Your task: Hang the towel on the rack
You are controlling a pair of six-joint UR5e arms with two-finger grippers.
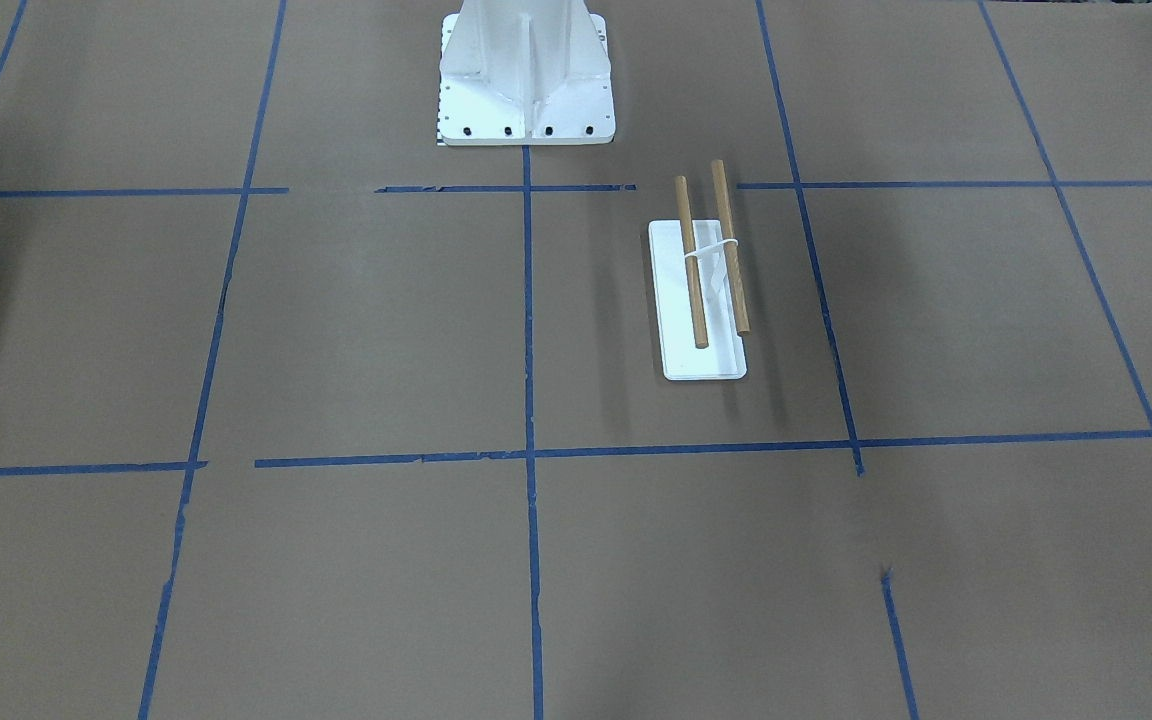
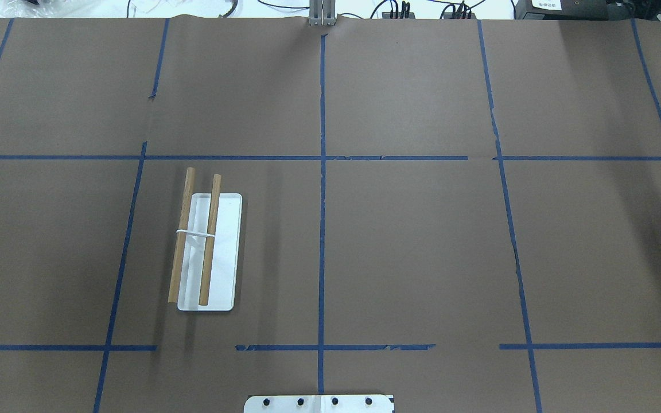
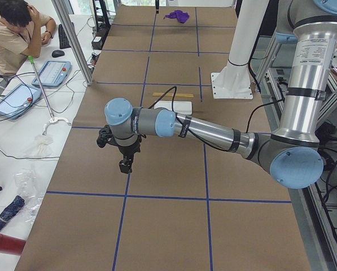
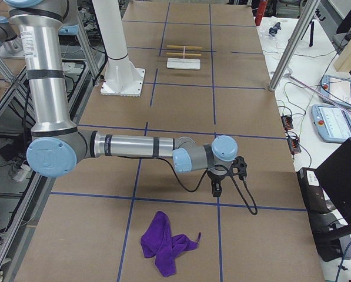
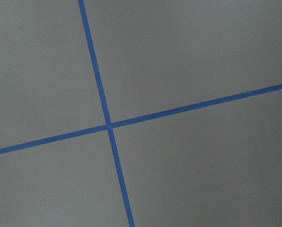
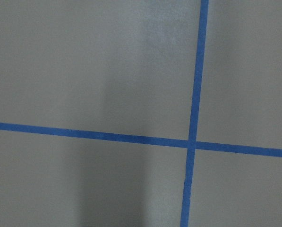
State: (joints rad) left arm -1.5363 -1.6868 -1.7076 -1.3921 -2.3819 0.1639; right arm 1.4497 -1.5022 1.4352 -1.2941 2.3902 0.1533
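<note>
The rack [image 1: 706, 360] is a flat white base with two brown dowel rods, standing on the robot's left half of the table; it also shows in the overhead view [image 2: 224, 252] and both side views [image 3: 174, 105] [image 4: 183, 63]. The purple towel [image 4: 163, 247] lies crumpled on the paper at the table's right end, also far off in the exterior left view [image 3: 178, 16]. My left gripper [image 3: 125, 165] hangs above the table near its left end. My right gripper [image 4: 215, 189] hangs a short way from the towel. I cannot tell whether either is open. Both wrist views show only paper and tape.
The large white bolted pedestal [image 1: 526, 80] stands at the robot's side of the table. Blue tape lines [image 2: 322, 172] grid the brown paper. An operator [image 3: 13, 34] sits beyond the far side. Metal frame posts [image 4: 290, 53] stand at the table's far edge.
</note>
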